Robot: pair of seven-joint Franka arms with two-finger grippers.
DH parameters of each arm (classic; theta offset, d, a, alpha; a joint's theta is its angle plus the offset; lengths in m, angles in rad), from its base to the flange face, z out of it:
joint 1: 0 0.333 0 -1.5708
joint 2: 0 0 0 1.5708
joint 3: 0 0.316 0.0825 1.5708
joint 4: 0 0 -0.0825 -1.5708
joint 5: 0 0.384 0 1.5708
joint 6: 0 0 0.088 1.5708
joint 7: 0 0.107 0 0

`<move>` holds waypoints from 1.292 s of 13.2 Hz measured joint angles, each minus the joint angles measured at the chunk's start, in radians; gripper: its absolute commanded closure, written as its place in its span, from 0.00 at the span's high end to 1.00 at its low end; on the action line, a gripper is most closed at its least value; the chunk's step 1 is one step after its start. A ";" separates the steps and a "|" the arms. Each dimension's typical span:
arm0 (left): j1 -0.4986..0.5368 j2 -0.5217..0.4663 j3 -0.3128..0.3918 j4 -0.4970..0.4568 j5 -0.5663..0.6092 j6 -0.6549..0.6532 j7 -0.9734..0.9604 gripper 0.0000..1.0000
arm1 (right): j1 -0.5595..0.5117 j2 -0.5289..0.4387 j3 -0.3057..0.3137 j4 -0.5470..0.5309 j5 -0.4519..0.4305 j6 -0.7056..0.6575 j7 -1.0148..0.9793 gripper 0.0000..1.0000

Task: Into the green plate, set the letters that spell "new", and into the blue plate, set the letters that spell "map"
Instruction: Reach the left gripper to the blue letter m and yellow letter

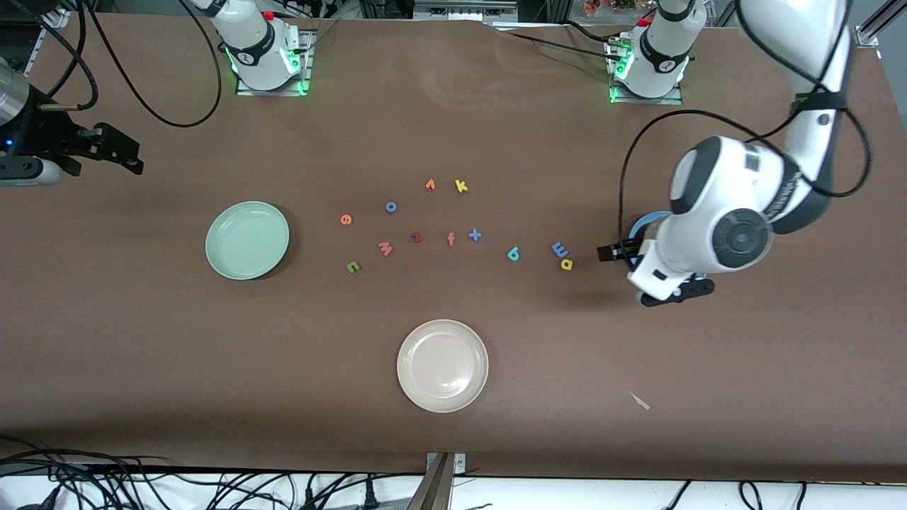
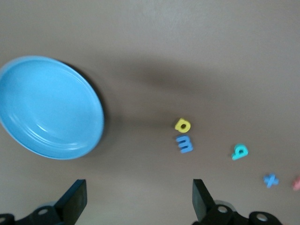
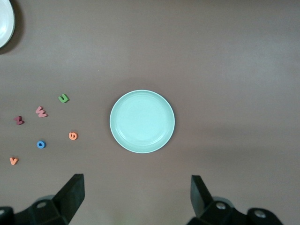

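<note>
The green plate (image 1: 247,240) (image 3: 142,121) lies toward the right arm's end of the table, with nothing in it. Beside it lie the green "n" (image 1: 353,267) (image 3: 63,98), pinkish "w" (image 1: 385,248) (image 3: 41,111) and orange "e" (image 1: 346,219) (image 3: 72,136). The blue plate (image 1: 646,221) (image 2: 49,108) is bare and mostly hidden under the left arm in the front view. The blue "m" (image 1: 560,248) (image 2: 184,144), yellow "a" (image 1: 566,264) (image 2: 182,125) and teal "p" (image 1: 513,253) (image 2: 239,151) lie beside it. My left gripper (image 1: 641,275) (image 2: 139,199) hangs open over bare table by the blue plate. My right gripper (image 1: 120,150) (image 3: 137,197) waits open, high over the table's end.
A cream plate (image 1: 443,365) sits nearer the front camera. Other letters lie mid-table: a blue "o" (image 1: 390,207), dark red "z" (image 1: 417,237), orange-red "f" (image 1: 451,239), blue plus (image 1: 475,234), yellow "k" (image 1: 461,186) and an orange letter (image 1: 430,185). A paper scrap (image 1: 640,401) lies nearer the camera.
</note>
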 measured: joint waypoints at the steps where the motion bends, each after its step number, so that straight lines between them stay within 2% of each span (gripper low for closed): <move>1: -0.021 0.004 0.000 -0.035 0.000 0.042 -0.065 0.99 | 0.000 0.000 0.000 0.000 0.000 0.000 0.000 1.00; 4: -0.057 0.022 -0.002 -0.117 -0.019 0.146 -0.201 0.99 | 0.000 0.000 0.000 0.000 0.000 0.000 0.000 1.00; 7: -0.064 0.042 -0.002 -0.193 -0.095 0.274 -0.228 0.98 | 0.000 0.000 0.000 0.000 0.000 0.000 0.000 1.00; 10: -0.091 0.058 -0.002 -0.277 -0.101 0.424 -0.275 0.94 | 0.000 0.000 0.002 -0.001 0.000 0.000 0.017 1.00; 14: -0.109 0.093 -0.002 -0.307 -0.101 0.509 -0.326 0.90 | 0.009 0.015 0.063 -0.014 0.001 0.019 0.181 1.00; 17: -0.117 0.117 -0.002 -0.308 -0.101 0.521 -0.331 0.83 | 0.058 0.062 0.111 -0.064 0.001 0.137 0.350 1.00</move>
